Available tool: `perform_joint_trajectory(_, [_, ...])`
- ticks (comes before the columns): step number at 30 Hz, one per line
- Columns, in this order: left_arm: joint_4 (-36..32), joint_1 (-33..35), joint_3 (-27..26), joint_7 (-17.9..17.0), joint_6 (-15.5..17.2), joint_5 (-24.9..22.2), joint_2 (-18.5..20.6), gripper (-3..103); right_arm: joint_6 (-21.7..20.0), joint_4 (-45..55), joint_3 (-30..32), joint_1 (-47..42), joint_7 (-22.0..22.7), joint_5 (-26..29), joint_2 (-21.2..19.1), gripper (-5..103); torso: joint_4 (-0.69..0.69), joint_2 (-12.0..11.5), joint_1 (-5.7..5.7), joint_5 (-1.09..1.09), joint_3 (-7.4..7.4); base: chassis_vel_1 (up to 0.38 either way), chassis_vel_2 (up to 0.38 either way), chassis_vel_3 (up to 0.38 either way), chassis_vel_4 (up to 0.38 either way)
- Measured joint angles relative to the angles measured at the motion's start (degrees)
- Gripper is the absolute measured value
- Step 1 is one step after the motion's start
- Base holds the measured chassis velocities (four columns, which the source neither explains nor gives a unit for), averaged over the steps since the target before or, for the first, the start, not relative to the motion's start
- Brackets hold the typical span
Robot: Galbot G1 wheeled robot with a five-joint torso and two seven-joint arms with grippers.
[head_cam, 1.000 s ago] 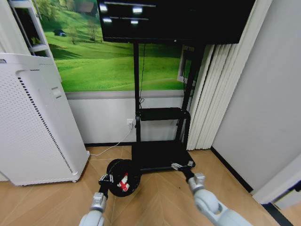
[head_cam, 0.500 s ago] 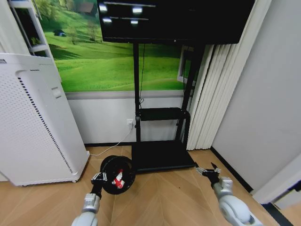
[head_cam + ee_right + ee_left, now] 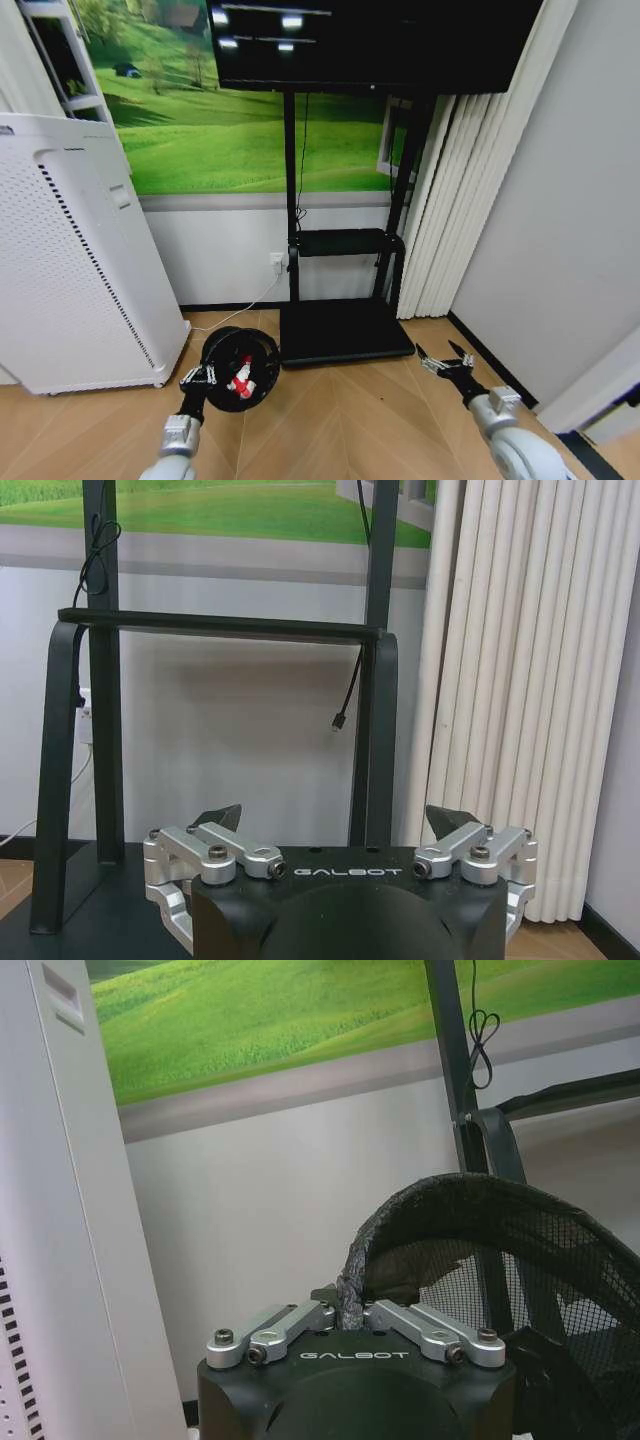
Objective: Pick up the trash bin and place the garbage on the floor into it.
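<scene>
The trash bin [image 3: 239,368], a small black round basket of mesh, hangs tipped on its side just in front of the black TV stand base [image 3: 345,331] and toward the white perforated appliance [image 3: 70,260], its mouth turned up to the head camera. The left pincer [image 3: 198,378] is clamped on the bin's rim; in the left wrist view the fingers [image 3: 290,1322] pinch the rolled edge of the mesh [image 3: 470,1230]. Inside the bin lies a red-and-white piece of garbage [image 3: 240,379]. The bin looks light and thin-walled; the mesh would likely flex if squeezed, so the stiffer rolled rim is the sensible place to hold it, and held by one edge it may swing or tilt and let loose contents slide. The right pincer [image 3: 444,362] hovers with its fingers spread apart and nothing between them, on the other side of the TV stand base, near the white curtain [image 3: 445,200]. The floor [image 3: 340,420] is smooth wood-patterned board on which light litter could skid. Behind the stand runs a white wall with a green meadow mural [image 3: 240,120], and a dark screen [image 3: 370,40] sits atop the stand.
</scene>
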Motion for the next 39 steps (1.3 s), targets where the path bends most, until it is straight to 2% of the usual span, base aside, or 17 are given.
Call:
perform_joint_trajectory(24, [-0.4, 0.1, -1.0, 0.0, -0.4, -0.4, -0.5, 4, 0.0, -0.1, -0.3, 0.2, 0.3, 0.0, 0.0, 100, 0.0, 0.0, 0.0, 0.0, 0.0, 0.007, 0.006, -0.004, -0.001])
perform_joint_trajectory(32, [0.1, 0.0, -0.8, 0.0, -0.4, -0.2, -0.8, 4, 0.0, -0.1, -0.4, 0.2, 0.4, 0.0, 0.0, 100, 0.0, 0.0, -0.01, -0.04, 0.0, 0.157, 0.133, -0.157, -0.154])
perform_joint_trajectory(35, [0.3, 0.1, -0.8, 0.0, -0.5, -0.2, -0.8, 4, 0.0, -0.1, -0.4, 0.2, 0.4, 0.0, 0.0, 100, 0.0, 0.0, -0.01, 0.04, 0.0, 0.229, 0.222, -0.226, -0.228])
perform_joint_trajectory(37, [0.4, 0.0, -0.8, 0.0, -0.5, -0.1, -0.8, 4, 0.0, -0.1, -0.4, 0.2, 0.4, 0.0, 0.0, 100, 0.0, 0.0, -0.01, -0.04, 0.0, 0.215, 0.247, -0.236, -0.243])
perform_joint_trajectory(39, [0.6, 0.0, -0.6, 0.1, -0.6, -0.1, -0.7, 4, 0.0, -0.1, -0.4, 0.2, 0.4, 0.0, 0.0, 100, 0.01, 0.0, 0.0, 0.02, 0.0, 0.239, 0.258, -0.273, -0.245])
